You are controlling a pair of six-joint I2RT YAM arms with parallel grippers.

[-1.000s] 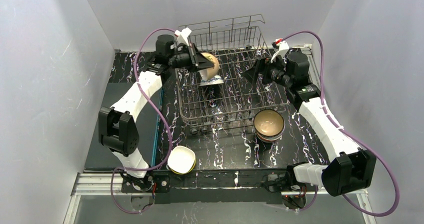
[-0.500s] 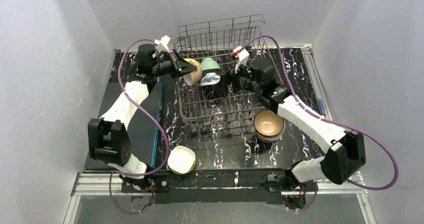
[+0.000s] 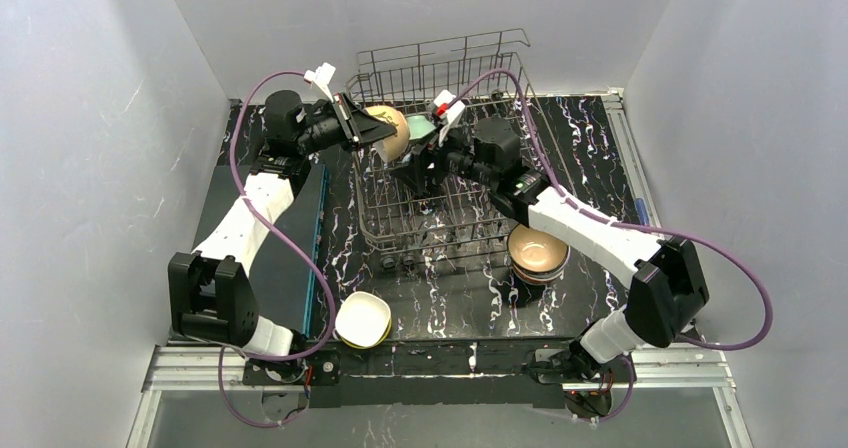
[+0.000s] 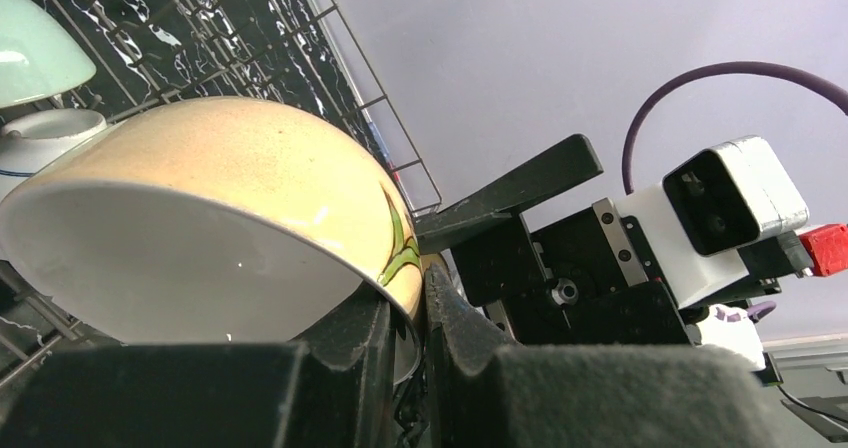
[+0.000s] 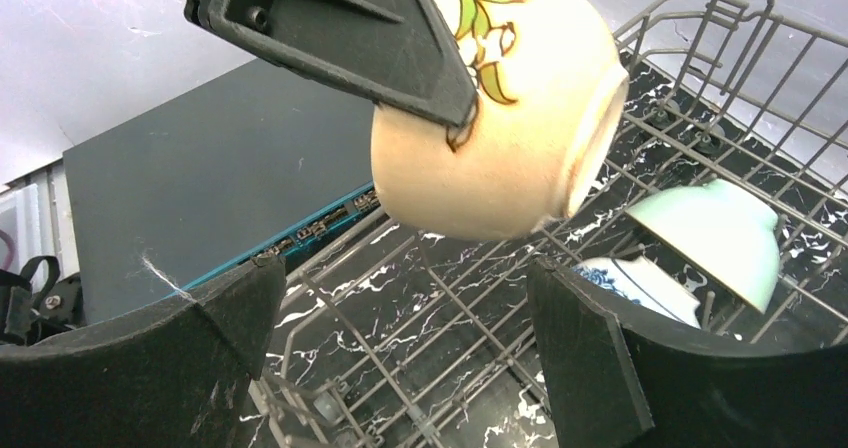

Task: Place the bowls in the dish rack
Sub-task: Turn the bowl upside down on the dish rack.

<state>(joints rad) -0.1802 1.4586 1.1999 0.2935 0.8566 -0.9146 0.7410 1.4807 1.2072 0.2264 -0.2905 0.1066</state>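
Black marbled bench (image 3: 450, 298) filled the overhead view, with the dish rack (image 3: 480, 203) at its upper middle. Your left gripper (image 4: 408, 303) was pinched nearly shut on the rim of a tan bowl (image 3: 395, 133), holding it tilted in the air over the rack's upper-left corner. Your right gripper (image 5: 400, 308) stood wide open and empty, just beside that bowl. A mint bowl (image 5: 715, 233) and a blue-patterned bowl (image 5: 640, 283) sat in the rack; stacked bowls (image 3: 538, 251) stood on the bench at its lower right.
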